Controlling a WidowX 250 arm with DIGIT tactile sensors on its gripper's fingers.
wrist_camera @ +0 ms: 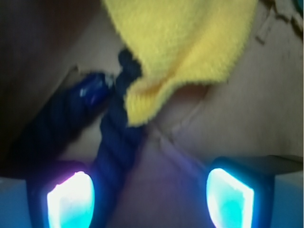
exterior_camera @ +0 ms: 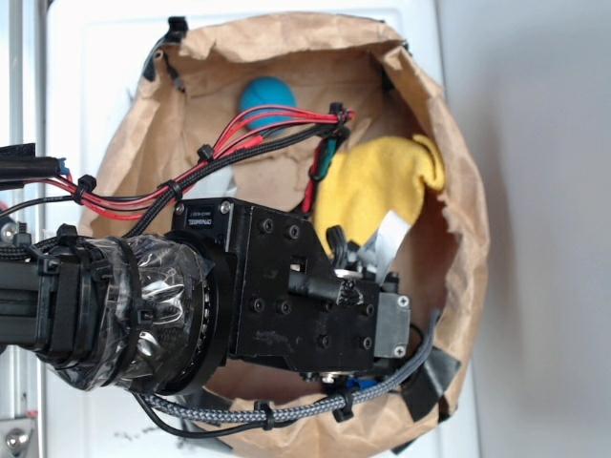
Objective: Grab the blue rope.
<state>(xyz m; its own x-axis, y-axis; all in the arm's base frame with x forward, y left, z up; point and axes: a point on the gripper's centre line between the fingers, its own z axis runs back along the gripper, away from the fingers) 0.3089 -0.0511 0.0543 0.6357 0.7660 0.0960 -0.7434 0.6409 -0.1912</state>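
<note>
Navy and nearly black, the rope (wrist_camera: 114, 142) lay on the paper floor of the bag (exterior_camera: 458, 191), its two strands running from the lower left of the wrist view up toward the middle. The left strand slanted off into shadow; the right one ran up until its tip slipped under the edge of the yellow cloth (wrist_camera: 185, 42). The end effector (wrist_camera: 149, 197) was released, its two lit pads wide apart at the bottom of that view. The left pad (wrist_camera: 71, 199) sat just beside the right strand, while the right pad (wrist_camera: 228, 197) stood well apart over bare paper.

In the exterior view the arm (exterior_camera: 286, 296) hid the rope entirely; past it to the right lay the cloth, with a ball (exterior_camera: 267, 100) farther back in the bag.

By my judgement the step in hand was the approach, with no grasp yet made. The next move called for a shift to the left, so that at least one strand lay between the pads, then a descent and a close, keeping the cloth's edge out of the pinch.
</note>
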